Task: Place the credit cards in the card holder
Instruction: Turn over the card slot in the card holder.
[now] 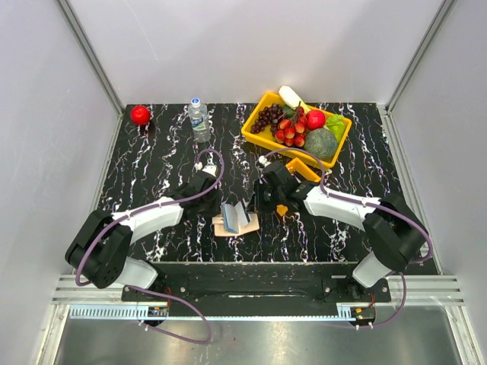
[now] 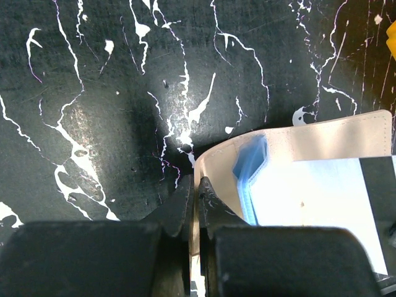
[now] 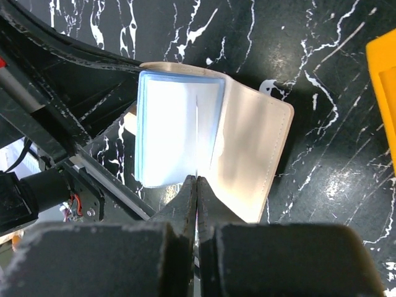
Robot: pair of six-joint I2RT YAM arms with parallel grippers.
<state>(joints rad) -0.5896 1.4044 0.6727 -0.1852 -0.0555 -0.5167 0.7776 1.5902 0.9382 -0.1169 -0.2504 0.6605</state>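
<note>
Both arms stretch inward toward each other, wrists angled down. The left gripper (image 2: 197, 185) is clamped on the card holder (image 2: 322, 133) edge. The right gripper (image 3: 197, 180) has its fingers pressed together.

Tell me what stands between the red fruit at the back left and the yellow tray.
A small water bottle, upright, between red fruit and yellow tray; top view shows it.
</note>
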